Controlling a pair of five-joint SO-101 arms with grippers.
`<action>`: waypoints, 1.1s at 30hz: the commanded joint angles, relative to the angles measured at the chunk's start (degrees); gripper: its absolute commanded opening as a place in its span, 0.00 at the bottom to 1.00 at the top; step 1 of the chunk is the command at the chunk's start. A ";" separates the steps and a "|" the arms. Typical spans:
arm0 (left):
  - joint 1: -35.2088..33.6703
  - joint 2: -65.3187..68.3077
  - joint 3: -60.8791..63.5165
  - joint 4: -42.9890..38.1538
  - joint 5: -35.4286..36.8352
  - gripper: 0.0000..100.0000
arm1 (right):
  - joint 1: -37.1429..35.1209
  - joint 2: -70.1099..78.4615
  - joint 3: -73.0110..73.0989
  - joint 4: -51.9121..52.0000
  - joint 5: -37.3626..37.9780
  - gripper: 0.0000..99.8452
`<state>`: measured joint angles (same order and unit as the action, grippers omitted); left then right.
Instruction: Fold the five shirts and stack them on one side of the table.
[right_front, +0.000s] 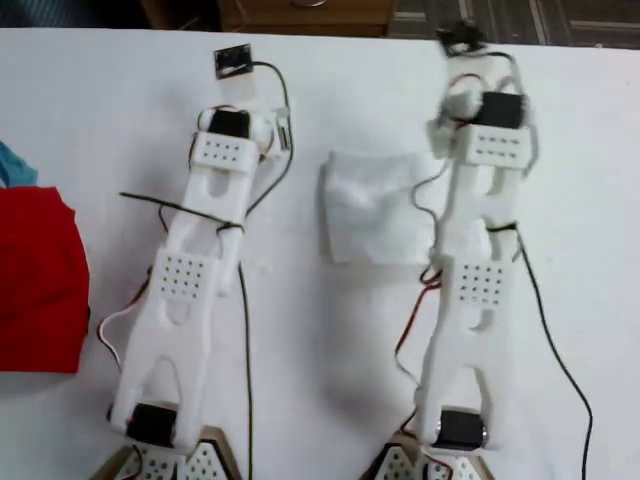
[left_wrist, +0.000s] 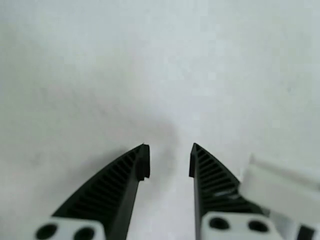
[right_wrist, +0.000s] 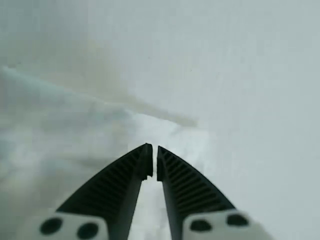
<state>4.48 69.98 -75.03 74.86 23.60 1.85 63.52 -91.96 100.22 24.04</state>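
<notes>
Red shirt (right_front: 35, 280) is piled at the left edge of the table (right_front: 120, 100), with a blue shirt (right_front: 12, 165) seen just behind it. Left gripper (left_wrist: 167, 160) is held part open over bare table, nothing gripped. White shirt (right_front: 375, 210) is laid folded between the arms, just beside the right one. Right gripper (right_wrist: 151, 162) is closed to a slit, nothing gripped.

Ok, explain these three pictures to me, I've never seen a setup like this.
The machine is two white robot arms, the left arm and the right arm, side by side on a white table. The high view looks down on both. The other two pictures come from a camera on each arm's wrist, looking along its black fingers. The left gripper is open over bare table. The right gripper is shut, holding nothing, by a folded white shirt. A red shirt lies at the table's edge, with some blue cloth next to it.
</notes>
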 joint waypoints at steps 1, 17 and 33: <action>4.22 -0.97 -2.68 0.79 -5.89 0.15 | -2.33 -1.71 2.20 -1.89 0.26 0.02; 10.37 -0.88 -4.97 6.86 -8.09 0.15 | 1.01 13.32 4.22 -21.67 0.44 0.02; 10.37 -0.88 -4.97 6.33 -8.18 0.15 | -0.31 -0.40 -3.52 -2.59 0.26 0.02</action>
<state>14.33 69.98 -77.93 81.54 15.87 2.02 71.78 -93.10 93.45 24.04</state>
